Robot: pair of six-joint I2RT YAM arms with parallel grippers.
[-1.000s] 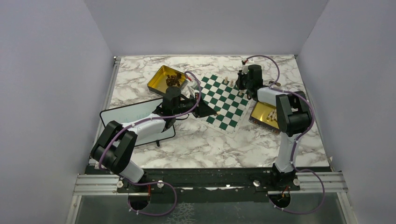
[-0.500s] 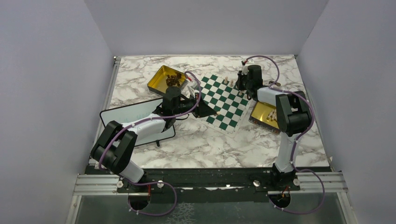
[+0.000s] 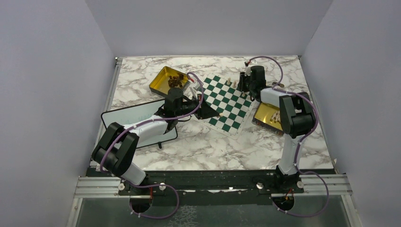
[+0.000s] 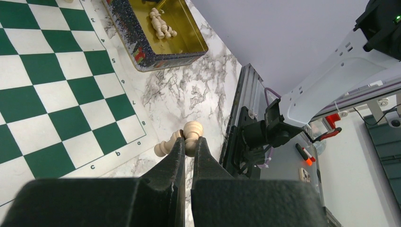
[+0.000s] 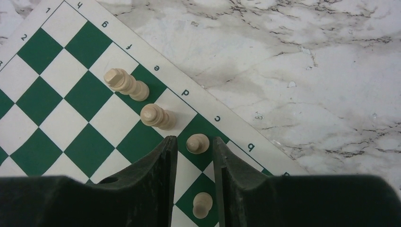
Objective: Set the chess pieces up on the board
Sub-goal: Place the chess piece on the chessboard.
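Four pale chess pieces (image 5: 157, 116) upright, three along the lettered edge of the board (image 5: 85, 142) and one a row in, one per square, none touching. Right gripper (image 5: 194, 140) released at the board's 1 o'clock side: jaws parted either side of a pale pawn (image 5: 197, 143) on the c-file edge square, a gap showing on both flanks. Left gripper (image 4: 188, 142) clenched on a pale figurine (image 4: 191, 135), pinched crosswise at the fingertips, at the board's 8 o'clock side and seen against marble just off the a–c border. Surroundings: far gold tin (image 3: 158, 85) at 10 o'clock of the board, dark pieces (image 3: 176, 81) heaped inside; near gold tin (image 3: 262, 112) just beside the 4 o'clock edge, loose pale pieces (image 4: 161, 23) lying in it, right forearm partly over it; black-framed whiteboard (image 3: 118, 118) at 8 o'clock, left forearm across it; purple cable (image 3: 198, 87) looping above the 10 o'clock corner. Edges: marble table (image 3: 213, 151) walled at 9, 12 and 3 o'clock by grey panels (image 3: 56, 94); metal rail (image 3: 94, 187) along 6 o'clock. Open room: marble strip between board and rail at 6 o'clock, another beyond the board at 12 o'clock.
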